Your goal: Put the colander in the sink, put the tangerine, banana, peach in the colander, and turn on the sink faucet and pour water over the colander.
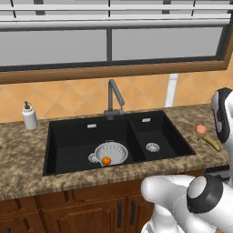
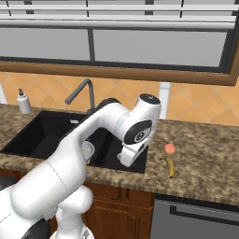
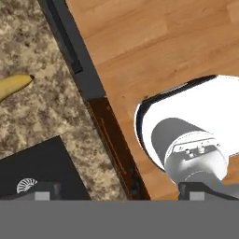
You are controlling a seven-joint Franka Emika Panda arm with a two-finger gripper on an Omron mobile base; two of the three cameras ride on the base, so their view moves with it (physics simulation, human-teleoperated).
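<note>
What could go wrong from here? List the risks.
1. The banana lies near the counter's front edge; a clumsy grasp might knock it off.
2. The peach sits right beside it and could roll if bumped.
3. The colander already holds the tangerine; a long banana dropped in might jolt it.

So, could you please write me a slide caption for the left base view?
Colander holding the tangerine sits in the sink; peach and banana wait on the counter.
</note>
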